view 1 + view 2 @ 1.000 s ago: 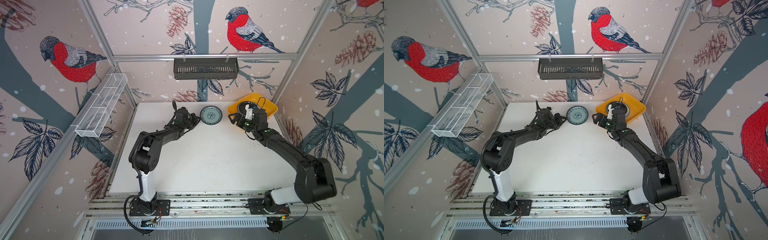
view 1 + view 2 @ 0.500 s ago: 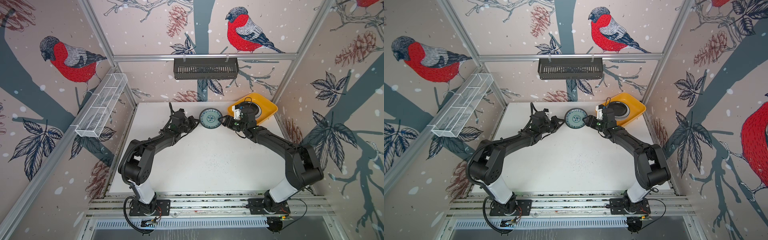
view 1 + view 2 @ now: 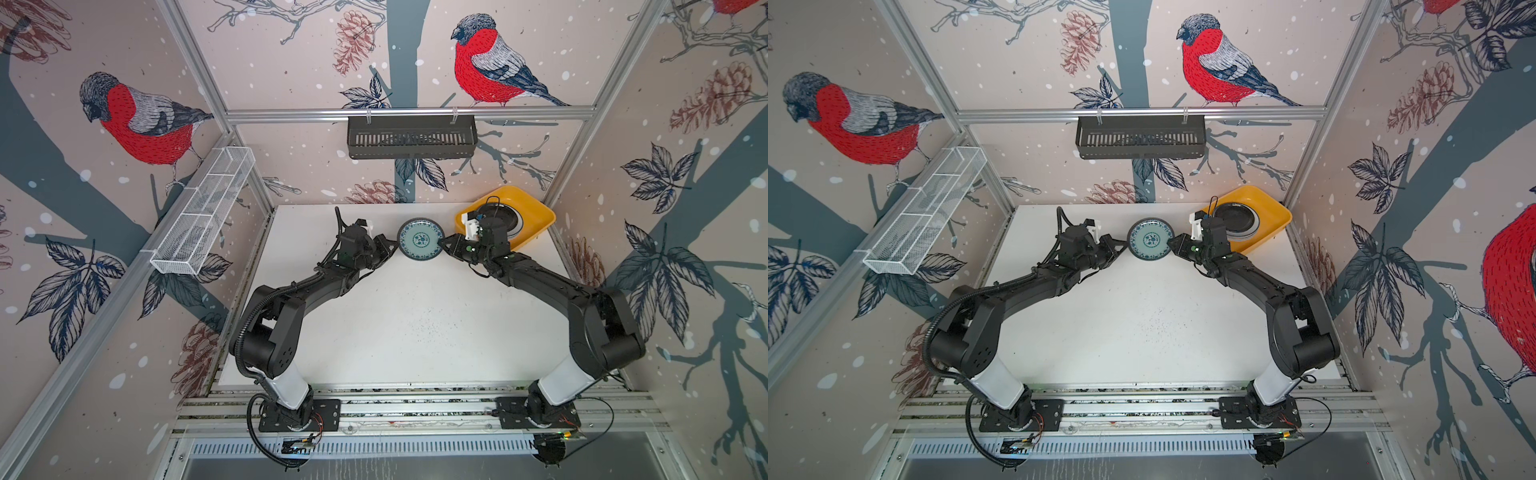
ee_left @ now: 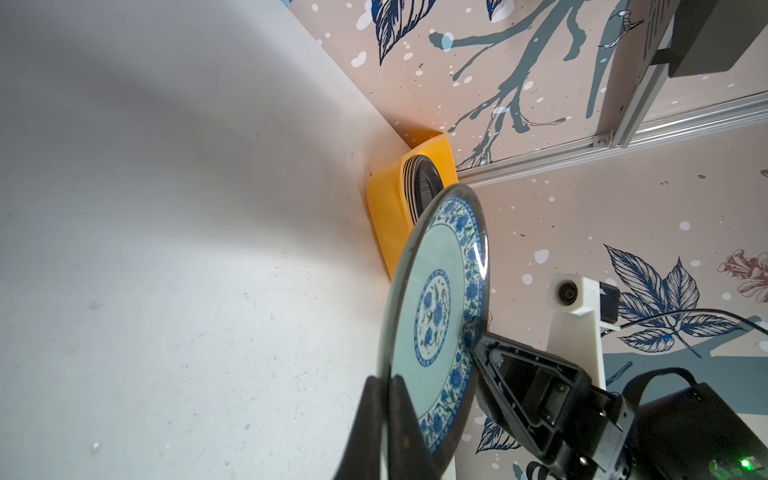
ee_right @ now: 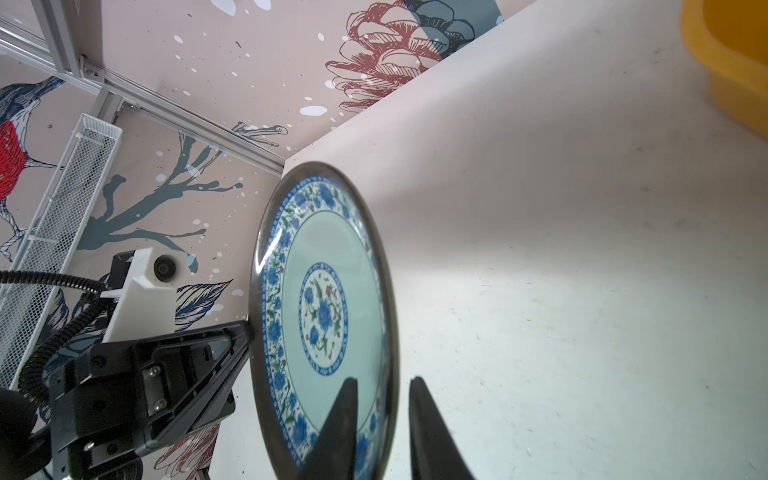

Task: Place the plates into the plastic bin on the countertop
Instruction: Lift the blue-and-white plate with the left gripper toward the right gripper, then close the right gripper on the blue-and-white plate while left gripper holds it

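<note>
Hanging above the tabletop [image 3: 395, 324] near its back edge, your teal plate [image 3: 420, 240] sits between the left gripper [image 3: 394, 246] and the right gripper [image 3: 446, 245]. Both top views show it face up, with a gripper at each side of its rim. — Spotter

Your left wrist view adds what those miss. The left jaws are clamped on the rim, one finger on the patterned face and one behind it. — Checker

Your right wrist view shows the right jaws astride the opposite rim. One finger lies over the face. A sliver of tabletop shows between the other finger and the plate, so I cannot tell whether they pinch. — Spotter

Just beyond your right gripper, the plastic bin [image 3: 540, 214] stands in the back right corner of the tabletop, with a black plate [image 3: 1235, 217] uppermost inside. Only the left wrist view shows the stack [image 4: 409, 187] edge-on, and its rims are too tightly layered for me to count. — Checker

Counted for you:
- one teal plate
- one bin
- two grippers
- one black slatted basket [image 3: 411, 137] on the back rail
- one white wire rack [image 3: 203, 212] on the left wall

— Spotter
</note>
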Controlling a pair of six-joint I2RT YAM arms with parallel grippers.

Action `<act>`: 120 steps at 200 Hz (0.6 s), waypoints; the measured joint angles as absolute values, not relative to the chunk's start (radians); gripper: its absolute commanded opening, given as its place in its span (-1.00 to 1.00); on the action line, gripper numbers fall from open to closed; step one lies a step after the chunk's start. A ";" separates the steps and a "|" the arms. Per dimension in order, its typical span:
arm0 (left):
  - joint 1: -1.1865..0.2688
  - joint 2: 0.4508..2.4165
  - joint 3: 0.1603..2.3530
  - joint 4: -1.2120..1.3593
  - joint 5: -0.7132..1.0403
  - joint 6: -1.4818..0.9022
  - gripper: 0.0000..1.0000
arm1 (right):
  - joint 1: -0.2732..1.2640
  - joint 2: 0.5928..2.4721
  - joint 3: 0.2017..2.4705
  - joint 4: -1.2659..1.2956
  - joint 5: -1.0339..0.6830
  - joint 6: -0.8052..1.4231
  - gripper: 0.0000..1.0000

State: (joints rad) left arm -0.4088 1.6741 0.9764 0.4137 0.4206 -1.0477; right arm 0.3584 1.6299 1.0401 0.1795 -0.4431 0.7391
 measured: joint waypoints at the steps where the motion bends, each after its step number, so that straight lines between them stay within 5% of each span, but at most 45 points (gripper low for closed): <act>1: -0.409 1.674 0.976 0.414 0.420 -1.048 -1.00 | 0.358 1.630 1.040 0.179 -0.443 0.739 -0.65; 69: -0.415 1.645 0.970 0.411 0.412 -1.047 -0.99 | 0.350 1.657 1.059 0.173 -0.431 0.763 -0.92; 120: -0.414 1.610 0.981 0.405 0.381 -1.021 -0.09 | 0.338 1.676 1.073 0.159 -0.442 0.764 -0.94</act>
State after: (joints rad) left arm -0.4145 1.6104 0.9813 0.4053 0.3813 -1.0206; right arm 0.3382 1.6760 1.0729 0.1585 -0.4423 0.7635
